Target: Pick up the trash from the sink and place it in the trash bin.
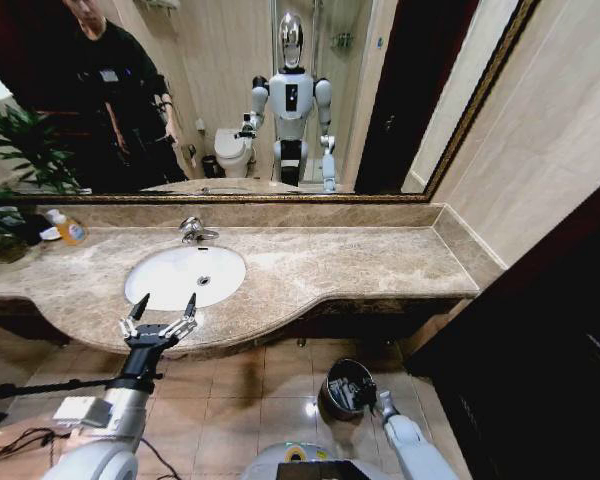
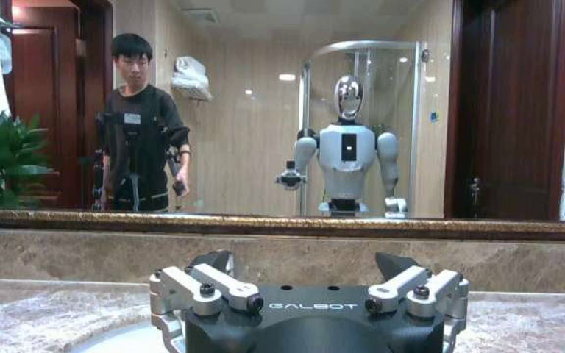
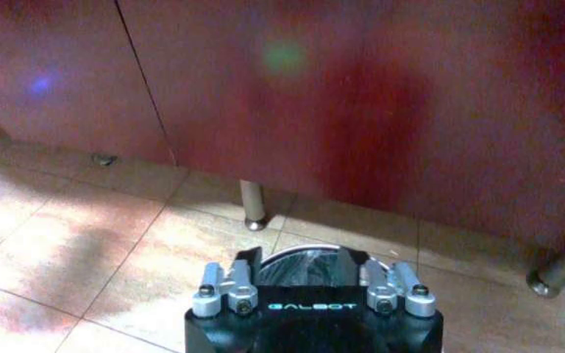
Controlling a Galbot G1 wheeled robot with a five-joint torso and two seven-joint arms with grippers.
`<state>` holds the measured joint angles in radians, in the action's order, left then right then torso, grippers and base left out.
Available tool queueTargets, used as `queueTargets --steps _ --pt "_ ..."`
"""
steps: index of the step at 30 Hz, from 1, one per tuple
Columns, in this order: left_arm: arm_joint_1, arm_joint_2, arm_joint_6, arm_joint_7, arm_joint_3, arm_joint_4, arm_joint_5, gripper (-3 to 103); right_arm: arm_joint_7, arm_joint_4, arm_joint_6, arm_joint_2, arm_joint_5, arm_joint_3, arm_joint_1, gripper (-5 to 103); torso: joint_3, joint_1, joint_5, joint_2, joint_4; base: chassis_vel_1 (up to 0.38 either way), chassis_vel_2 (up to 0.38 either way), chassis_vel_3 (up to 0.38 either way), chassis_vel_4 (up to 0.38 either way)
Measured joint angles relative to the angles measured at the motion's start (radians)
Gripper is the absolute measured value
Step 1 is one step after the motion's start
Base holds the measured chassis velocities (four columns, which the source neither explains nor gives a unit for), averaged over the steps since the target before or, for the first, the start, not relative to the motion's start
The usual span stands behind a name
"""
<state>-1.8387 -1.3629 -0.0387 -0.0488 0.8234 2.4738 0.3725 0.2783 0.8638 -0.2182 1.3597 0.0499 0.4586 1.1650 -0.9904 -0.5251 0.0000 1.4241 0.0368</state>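
Observation:
The white oval sink (image 1: 170, 270) lies in the marble countertop (image 1: 360, 265), and its bowl shows just white ceramic and the drain; the trash is out of view. My left gripper (image 1: 168, 300) hovers open above the sink's front rim, its fingers spread wide and holding nothing. In the left wrist view, the left gripper (image 2: 304, 261) faces the mirror over the basin's edge (image 2: 115, 340). Down on the floor, my right gripper (image 1: 358, 392) hangs over the round dark trash bin (image 1: 330, 378). In the right wrist view, the right gripper (image 3: 299, 263) is open above the bin's rim (image 3: 307, 248).
A chrome faucet (image 1: 192, 230) stands behind the sink. A yellow-orange bottle (image 1: 70, 230) and a potted plant (image 1: 10, 150) sit at the counter's far left. Dark cabinet doors (image 3: 263, 110) with metal legs (image 3: 253, 206) rise behind the bin. Cables (image 1: 20, 440) lie on the tiled floor.

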Motion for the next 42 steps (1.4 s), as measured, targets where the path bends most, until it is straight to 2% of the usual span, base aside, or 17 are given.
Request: queueTargets --steps 1,2,4,6,7,9,10,13,26,30,34,37,38,41,42 --pt "0.0 0.0 0.0 0.0 0.0 0.0 0.0 100 -0.001 0.0 0.0 0.001 0.0 0.0 0.0 56 0.0 0.0 0.0 0.0 0.0 0.0 0.0 0.0 0.0" --pt "0.0 0.0 0.0 0.0 0.0 0.0 0.0 100 -0.005 0.001 -0.002 0.003 -0.001 0.0 0.001 66 0.0 0.0 0.0 0.0 0.0 0.0 0.0 0.0 0.0" --pt "0.0 0.0 0.0 0.0 0.0 0.0 0.0 100 -0.006 0.001 -0.002 0.004 -0.001 0.0 0.002 66 0.0 0.0 0.0001 0.0 0.0 0.0 0.0 0.0 0.0" --pt "0.0 0.0 0.0 0.0 0.0 0.0 0.0 100 -0.008 0.002 -0.002 0.006 -0.001 0.0 0.003 78 0.0 0.0 0.0 0.0 0.0 0.0 0.0 0.0 0.0" --pt "0.0 0.0 0.0 0.0 0.0 0.0 0.0 100 -0.008 0.002 -0.002 0.006 -0.001 0.0 0.003 78 0.0 0.0 0.0 0.0 0.0 0.0 0.0 0.0 0.0" --pt "0.0 0.0 0.0 0.0 0.0 0.0 0.0 100 -0.01 0.003 -0.003 0.006 -0.001 0.0 0.004 88 0.0 0.0 0.0 0.0 0.0 0.0 0.0 0.0 0.0" --pt "0.0 0.0 0.0 0.0 0.0 0.0 0.0 100 -0.01 0.003 -0.003 0.006 -0.001 0.0 0.004 88 0.0 0.0 0.0 0.0 0.0 0.0 0.0 0.0 0.0" --pt "0.0 0.0 0.0 0.0 0.0 0.0 0.0 100 -0.012 0.004 -0.003 0.006 0.0 0.001 0.006 99 0.0 0.0 0.0 0.0 0.0 0.0 0.0 0.0 0.0" --pt "0.0 0.0 0.0 0.0 0.0 0.0 0.0 100 -0.016 0.009 -0.012 0.0 0.005 0.001 0.016 100 0.0 0.0 0.0001 0.0 0.0 0.0 0.0 0.0 0.0" --pt "0.0 0.0 0.0 0.0 0.0 0.0 0.0 100 -0.026 0.034 -0.009 -0.005 0.035 0.007 0.029 100 0.0 0.0 0.0001 0.0 0.0 0.0 0.0 0.0 0.0" --pt "0.0 0.0 0.0 0.0 0.0 0.0 0.0 100 -0.031 0.131 0.009 -0.024 0.112 0.008 0.069 100 0.0 0.0 0.0003 0.0 0.0 0.0 0.0 0.0 0.0" --pt "0.0 0.0 0.0 0.0 0.0 0.0 0.0 100 -0.04 0.324 0.045 -0.062 0.211 0.017 0.148 100 0.0 0.0 0.0002 0.0 0.0 0.0 0.0 0.0 0.0" --pt "0.0 0.0 0.0 0.0 0.0 0.0 0.0 100 -0.04 0.324 0.045 -0.062 0.211 0.017 0.148 100 0.0 0.0 0.0002 0.0 0.0 0.0 0.0 0.0 0.0" --pt "0.0 0.0 0.0 0.0 0.0 0.0 0.0 100 -0.102 0.527 0.089 -0.092 0.285 0.034 0.224 100 0.0 0.0 0.0 0.0 -0.0002 0.0 0.0 0.0 0.0" --pt "0.0 0.0 0.0 0.0 0.0 0.0 0.0 100 -0.102 0.527 0.089 -0.092 0.285 0.034 0.224 100 0.0 0.0 0.0 0.0 -0.0002 0.0 0.0 0.0 0.0"
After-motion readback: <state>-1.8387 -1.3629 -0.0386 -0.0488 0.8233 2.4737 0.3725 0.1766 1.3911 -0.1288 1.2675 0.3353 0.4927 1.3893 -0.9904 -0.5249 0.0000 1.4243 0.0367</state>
